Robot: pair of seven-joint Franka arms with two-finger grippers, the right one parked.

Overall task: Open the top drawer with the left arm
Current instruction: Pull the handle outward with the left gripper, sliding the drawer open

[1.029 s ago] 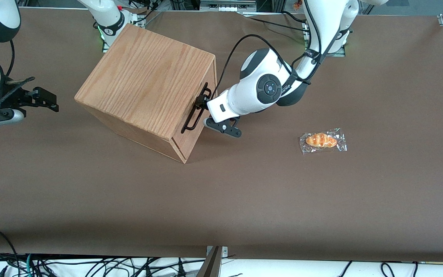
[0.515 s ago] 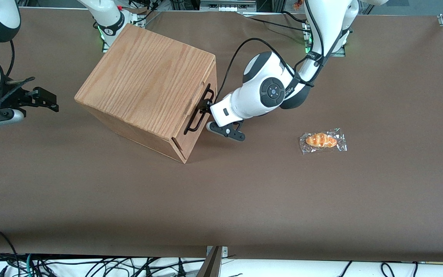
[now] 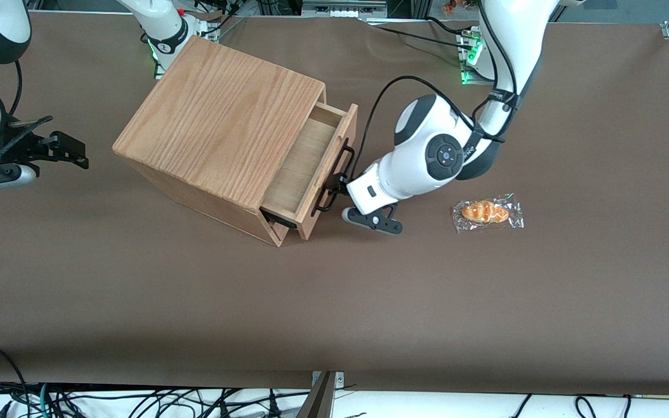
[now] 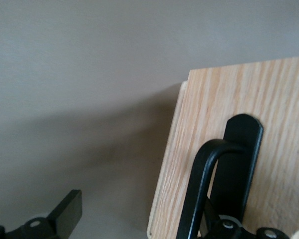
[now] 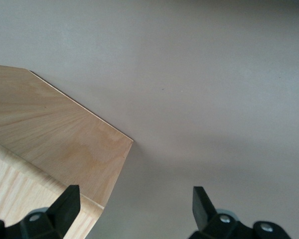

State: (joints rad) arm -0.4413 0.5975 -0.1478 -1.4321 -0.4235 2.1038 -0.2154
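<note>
The top drawer (image 3: 303, 168) of the oak-grain cabinet (image 3: 218, 116) stands pulled partway out, and its bare wooden floor shows. The long black bar handle (image 3: 334, 181) runs along the drawer's front panel (image 4: 269, 109). My left arm's gripper (image 3: 341, 187) is at that handle, in front of the drawer, with the white wrist (image 3: 421, 165) trailing away from the cabinet. The left wrist view shows the gripper (image 4: 132, 201) open. One finger (image 4: 67, 211) hangs free over the table, and the handle bar (image 4: 202, 184) covers the place of the other. Nothing is clamped.
A wrapped bread roll (image 3: 486, 212) lies on the brown table cover (image 3: 369, 302), beside the wrist toward the working arm's end. The wrist's black camera bracket (image 3: 372, 220) hangs low over the table. A black cable (image 3: 381, 98) loops above the arm.
The drawer has slid out of the cabinet from nearly shut to well open. The gripper and wrist moved away from the cabinet with the handle, toward the bread roll.
</note>
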